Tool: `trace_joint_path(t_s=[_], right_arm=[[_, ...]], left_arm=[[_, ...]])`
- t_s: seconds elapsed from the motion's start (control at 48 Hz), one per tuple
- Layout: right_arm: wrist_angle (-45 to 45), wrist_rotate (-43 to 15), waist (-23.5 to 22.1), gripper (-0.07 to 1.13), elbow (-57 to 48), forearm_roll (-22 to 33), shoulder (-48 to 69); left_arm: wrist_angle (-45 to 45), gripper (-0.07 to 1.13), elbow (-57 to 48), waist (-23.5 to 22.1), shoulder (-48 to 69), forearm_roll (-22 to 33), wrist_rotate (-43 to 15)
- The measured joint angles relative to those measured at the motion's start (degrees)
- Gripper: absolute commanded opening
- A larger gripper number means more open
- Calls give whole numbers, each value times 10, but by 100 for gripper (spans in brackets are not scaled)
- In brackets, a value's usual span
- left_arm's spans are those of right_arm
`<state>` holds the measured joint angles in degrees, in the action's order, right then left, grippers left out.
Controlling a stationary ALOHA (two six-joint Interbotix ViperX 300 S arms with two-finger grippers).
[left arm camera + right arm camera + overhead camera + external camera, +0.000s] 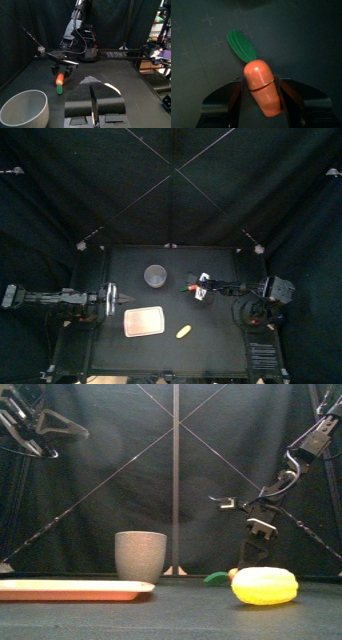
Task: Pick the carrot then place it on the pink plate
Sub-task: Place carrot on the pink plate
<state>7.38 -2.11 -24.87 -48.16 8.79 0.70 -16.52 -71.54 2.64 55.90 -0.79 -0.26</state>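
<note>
One toy carrot [258, 80], orange body with a flat green leaf, is clenched across its thick middle by the right pincer [260, 84], just right of the cup [156, 276] and behind-right of the pink plate [143, 320]. Whether it is clear of the desk [221, 356] cannot be told. It is judged light, stiff and smooth, hence apt to slip; the mid-body is the surest hold, the thin leaf the poorest. Left pincer [93, 92] rests closed at the left.
</note>
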Motion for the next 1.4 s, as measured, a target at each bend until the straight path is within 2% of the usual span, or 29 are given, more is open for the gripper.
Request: trace_joint_path(t_s=[0.146,0.271,0.542,0.833,1.167,1.396], right_arm=[[3,0,5,65,8,-13,0],[16,-1,31,65,33,-22,3],[66,-1,158,65,148,-31,16],[69,3,246,65,255,-33,-51],[77,3,292,65,417,-32,-204],[94,1,294,67,466,-34,-253]], left_arm=[[0,-3,0,0,0,0,0],[0,-3,0,0,1,1,0],[0,-3,0,0,1,1,0],[0,-3,-1,0,1,0,0],[0,-3,0,-1,6,0,0],[0,-3,0,-1,9,-1,0]])
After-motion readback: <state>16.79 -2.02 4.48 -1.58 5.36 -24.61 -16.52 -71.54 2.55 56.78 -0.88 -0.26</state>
